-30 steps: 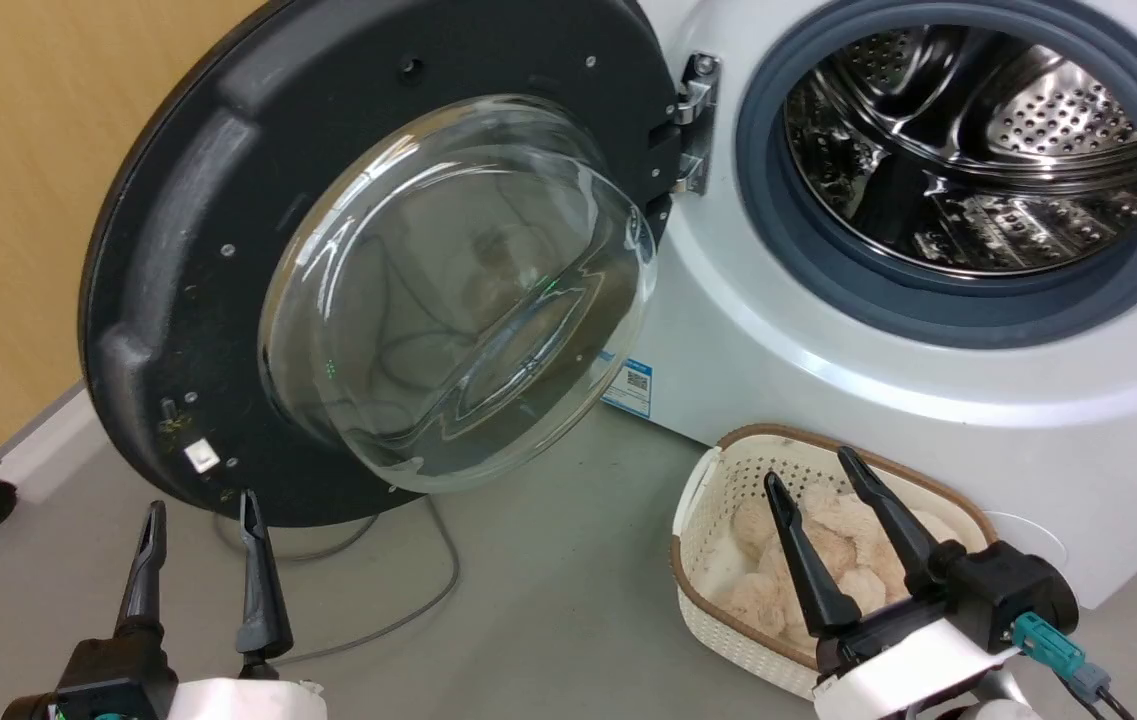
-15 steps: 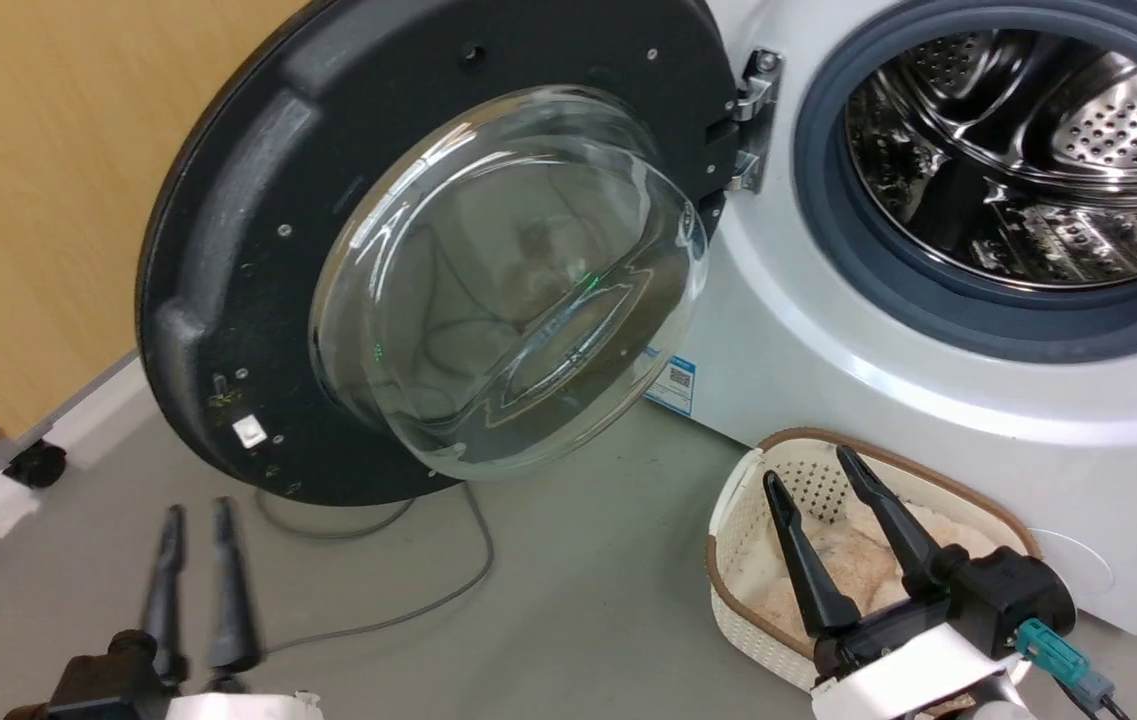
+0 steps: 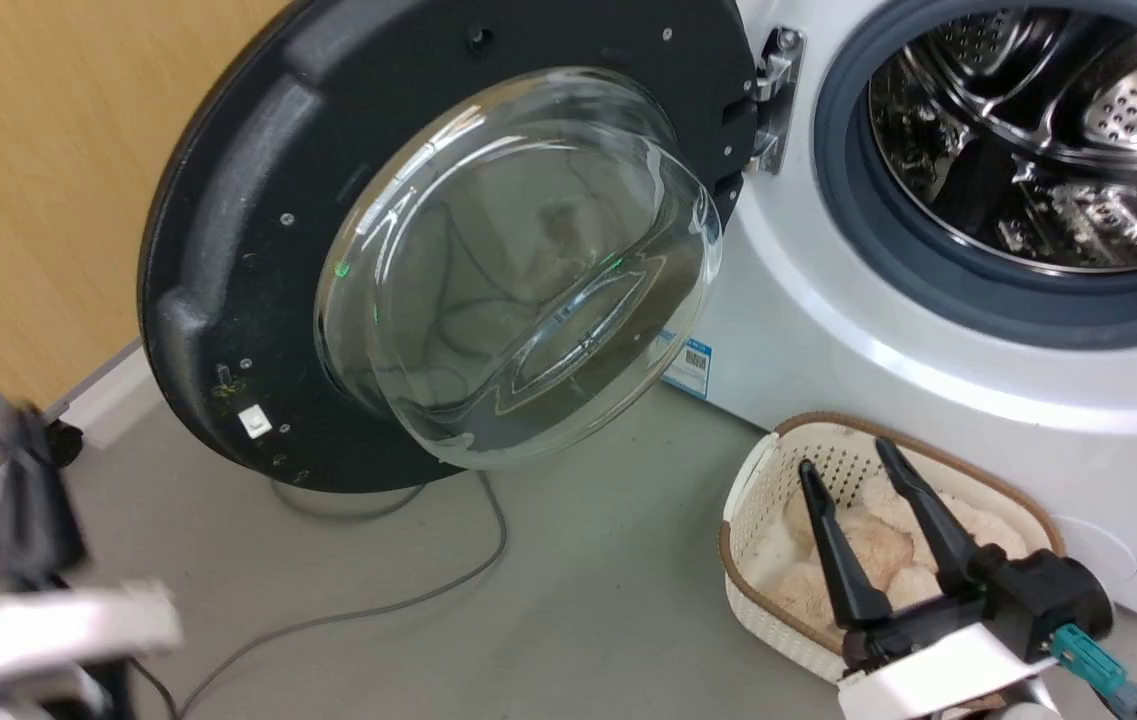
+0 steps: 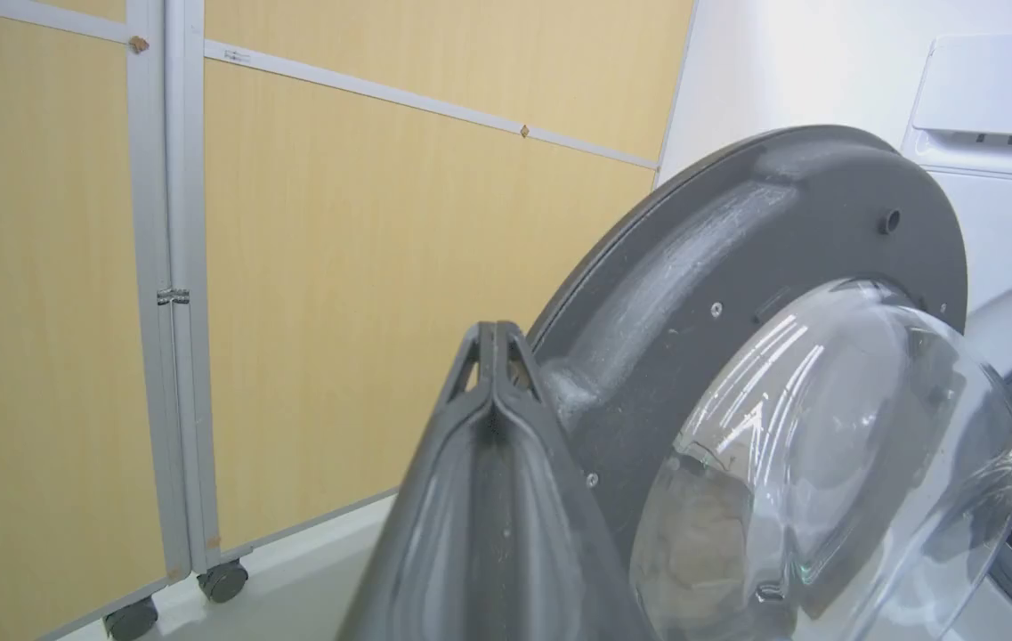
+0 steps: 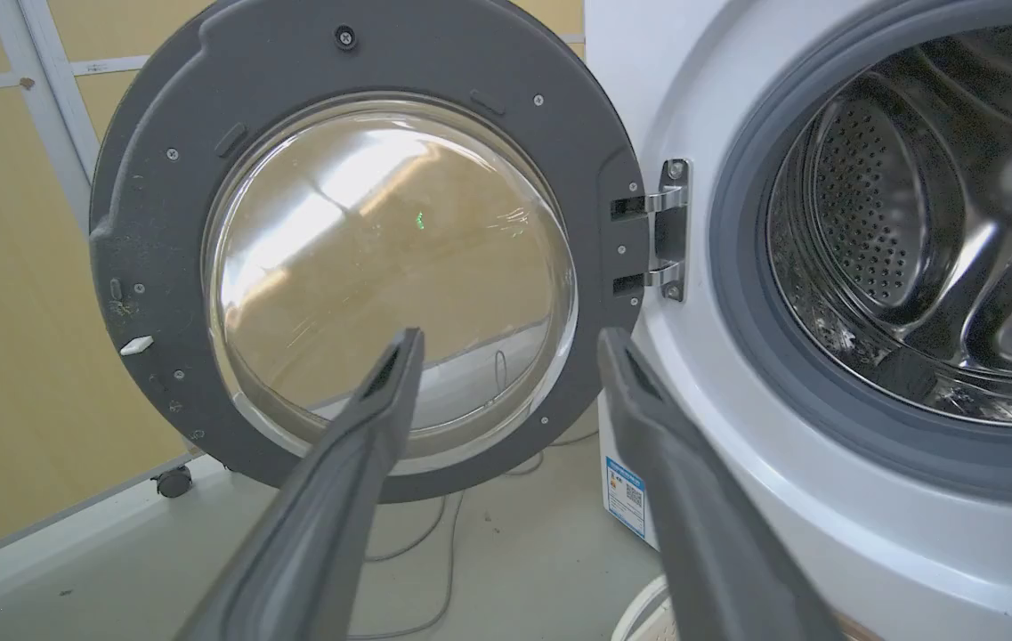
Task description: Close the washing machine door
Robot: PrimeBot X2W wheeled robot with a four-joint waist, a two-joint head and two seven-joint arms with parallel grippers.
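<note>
The washing machine door (image 3: 218, 250) stands wide open to the left, black rim and bulging glass bowl (image 3: 518, 260) facing me, metal hinge (image 3: 778, 100) at its right. The white washing machine (image 3: 828, 330) shows its grey-gasketed opening and steel drum (image 3: 1048, 130). My left gripper (image 3: 28, 415) is a blur at the lower left, left of the door's rim. In the left wrist view it (image 4: 492, 334) is shut and empty, its tip just left of the door (image 4: 692, 267). My right gripper (image 3: 845, 457) hangs open over the basket, pointing at the door (image 5: 149, 178) in the right wrist view (image 5: 513, 334).
A cream laundry basket (image 3: 758, 480) holding fluffy beige items sits on the floor before the machine. A grey cable (image 3: 378, 610) loops under the door. A wood-panel partition on castors (image 4: 176, 356) stands close behind the door, to its left.
My left gripper has shut and swung left and up towards the door's outer edge. The camera has turned left. The right gripper stays open over the basket.
</note>
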